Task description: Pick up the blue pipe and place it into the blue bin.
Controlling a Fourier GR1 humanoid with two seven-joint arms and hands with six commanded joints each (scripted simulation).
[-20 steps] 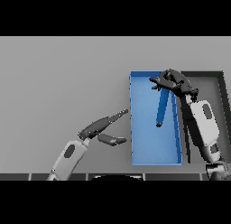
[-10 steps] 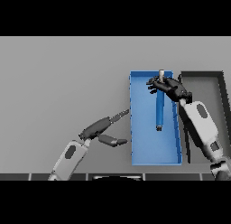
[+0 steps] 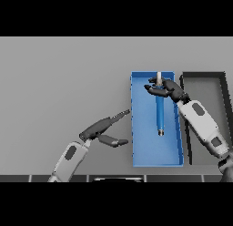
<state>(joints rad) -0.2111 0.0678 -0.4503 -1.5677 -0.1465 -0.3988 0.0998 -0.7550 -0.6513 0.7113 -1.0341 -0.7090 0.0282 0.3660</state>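
The blue pipe (image 3: 160, 113) is held lengthwise over the blue bin (image 3: 141, 147), its pale end toward the far wall and its other end near the bin's middle. My right hand (image 3: 169, 89) holds the pipe's far part, the pipe running between its thumb and fingers. My left hand (image 3: 101, 128) is open above the table just left of the bin, fingers pointing at the bin's left wall.
A dark grey bin (image 3: 205, 77) stands directly right of the blue one, partly covered by my right forearm. Grey tabletop spreads to the left and behind both bins.
The right hand still has the pipe between its thumb and fingers. The pipe has turned from a tilted hold to line up with the bin. The left hand has barely moved.
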